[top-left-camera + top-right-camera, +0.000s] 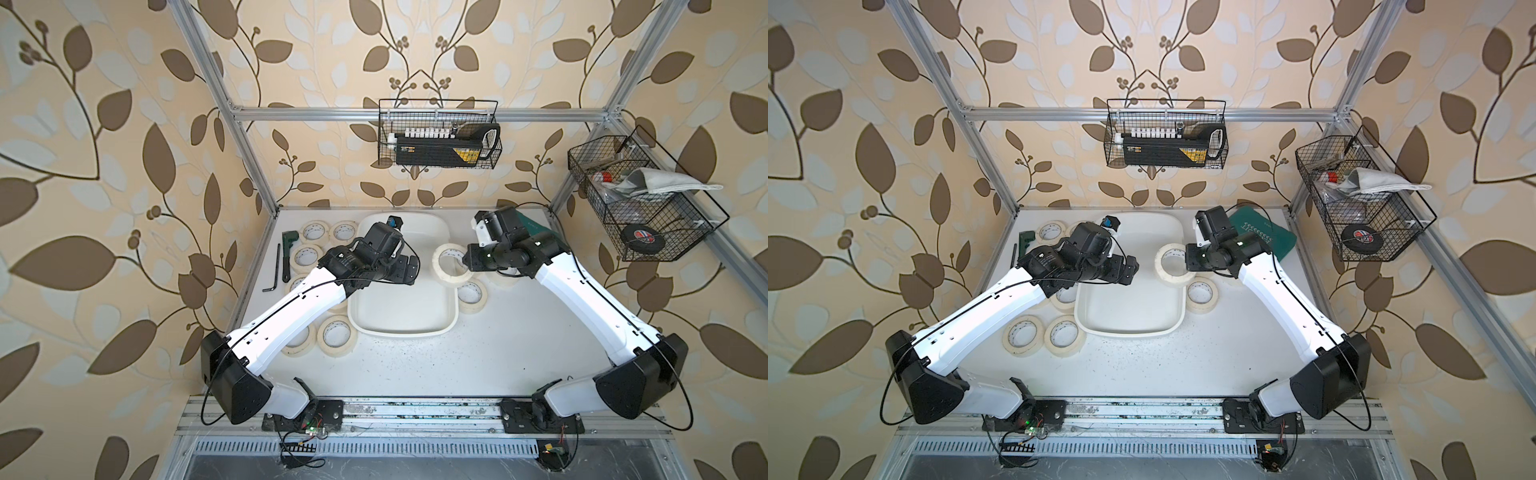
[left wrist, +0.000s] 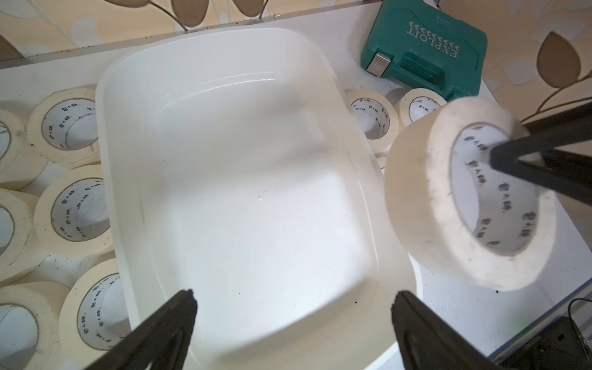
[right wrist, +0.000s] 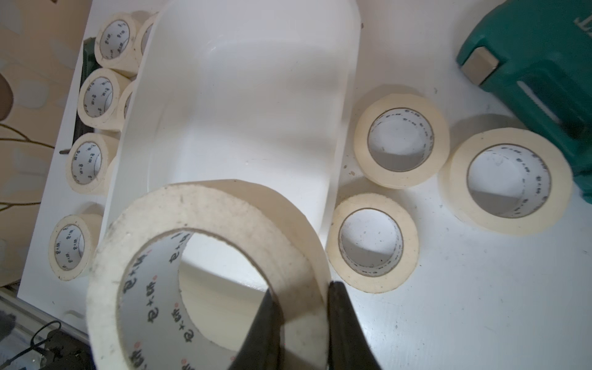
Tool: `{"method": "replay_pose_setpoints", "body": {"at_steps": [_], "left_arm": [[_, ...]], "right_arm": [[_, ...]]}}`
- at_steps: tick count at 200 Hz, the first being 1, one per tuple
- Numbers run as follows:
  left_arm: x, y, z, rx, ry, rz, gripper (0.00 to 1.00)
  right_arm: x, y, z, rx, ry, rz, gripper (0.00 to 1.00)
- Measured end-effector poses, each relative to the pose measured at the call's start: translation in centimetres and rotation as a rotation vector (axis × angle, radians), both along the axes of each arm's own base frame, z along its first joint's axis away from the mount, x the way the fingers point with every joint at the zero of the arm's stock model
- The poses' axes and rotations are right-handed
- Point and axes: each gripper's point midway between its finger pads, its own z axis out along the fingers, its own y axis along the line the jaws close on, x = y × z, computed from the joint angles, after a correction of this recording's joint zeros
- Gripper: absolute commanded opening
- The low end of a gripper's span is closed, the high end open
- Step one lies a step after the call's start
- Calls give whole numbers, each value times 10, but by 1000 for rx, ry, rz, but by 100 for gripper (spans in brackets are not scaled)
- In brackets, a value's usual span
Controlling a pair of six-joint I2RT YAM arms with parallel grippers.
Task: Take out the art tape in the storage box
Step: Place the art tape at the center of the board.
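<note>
The box [image 1: 399,307] sits mid-desk [image 1: 415,365]. Tape rolls [image 1: 336,352] lie on both its sides. A case [image 1: 1266,237] sits in the back right corner.

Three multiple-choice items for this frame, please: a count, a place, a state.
1. Rolls inside the box: A none; B two; C five.
2. The case is: A in the box; B on the table; C atop a roll.
3. Right end effector: A open; B shut on a roll; C shut on the box.
A, the box floor is bare; B, it stands on the table; B, its fingers pinch a roll's wall.
</note>
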Motion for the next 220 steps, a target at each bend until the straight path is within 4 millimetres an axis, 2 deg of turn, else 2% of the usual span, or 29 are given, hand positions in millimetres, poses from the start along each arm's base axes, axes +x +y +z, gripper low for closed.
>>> {"method": "replay_pose_setpoints", "body": {"at_steps": [32,74,110,154,188,220], "left_arm": [[1,0,-1,-5,-1,8,99],[3,2,-1,-5,0,19,99],[3,2,-1,-10,3,27,99],[5,4,-2,-12,6,37,99],[5,5,-2,-9,6,40,99],[4,6,-6,-1,14,41,99]], "right_arm": [[-10,-47,0,9,-11,-123,0],[-41,-106,-36,13,55,-334,0],[-69,-134,-76,10,135,-484,0],[-89,-168,-120,-34,216,-696,0],[-93,-186,-136,-63,228,-817,0],[-87,-191,-156,-71,236,-853,0]]}}
